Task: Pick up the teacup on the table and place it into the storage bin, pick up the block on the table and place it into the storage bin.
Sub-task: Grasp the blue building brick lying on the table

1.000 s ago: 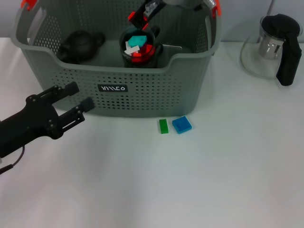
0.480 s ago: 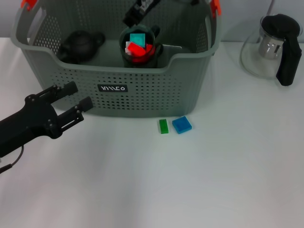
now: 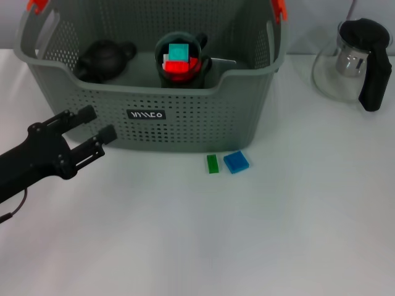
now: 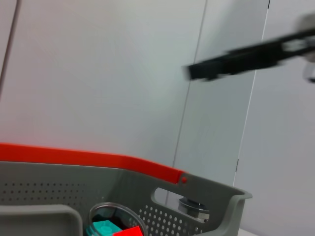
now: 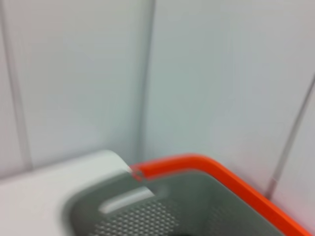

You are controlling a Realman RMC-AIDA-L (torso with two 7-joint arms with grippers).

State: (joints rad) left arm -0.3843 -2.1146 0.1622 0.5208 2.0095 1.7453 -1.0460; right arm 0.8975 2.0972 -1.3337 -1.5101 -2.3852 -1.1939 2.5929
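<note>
The grey storage bin (image 3: pixel 185 123) stands at the back of the table. Inside it a dark teacup (image 3: pixel 200 42) sits upright, filled with teal, red and white blocks; the left wrist view shows the teacup's rim (image 4: pixel 120 211) too. On the table, just in front of the bin, lie a green block (image 3: pixel 212 163) and a blue block (image 3: pixel 236 161). My left gripper (image 3: pixel 97 123) hovers open and empty by the bin's front left corner. The right arm is outside the head view; a blurred dark bar (image 4: pixel 241 58) high above the bin seems to belong to it.
A black teapot (image 3: pixel 105 58) lies in the bin's left half. A glass pot with a black handle (image 3: pixel 357 58) stands at the back right. White table surface spreads in front of the two blocks. The right wrist view shows the bin's orange-edged corner (image 5: pixel 197 167).
The right gripper, which was over the teacup in the bin, has risen out of the head view. My left gripper has drifted slightly left.
</note>
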